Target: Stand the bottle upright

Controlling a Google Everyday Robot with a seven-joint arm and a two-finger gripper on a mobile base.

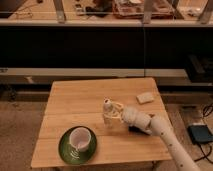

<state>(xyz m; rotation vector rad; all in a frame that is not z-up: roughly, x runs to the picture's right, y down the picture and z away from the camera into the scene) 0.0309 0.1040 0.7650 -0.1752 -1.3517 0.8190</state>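
The small pale bottle point(107, 114) stands upright near the middle of the wooden table point(75, 100), its whitish cap on top. My gripper point(114, 116) reaches in from the right and is shut on the bottle's body. The white arm runs from the gripper down to the lower right corner of the camera view. I cannot tell whether the bottle's base touches the tabletop.
A white cup point(80, 138) on a green saucer point(66, 150) sits at the table's front left. A small pale flat object point(145, 98) lies at the back right. A dark block point(134, 130) shows partly under my arm. Dark shelving runs behind the table.
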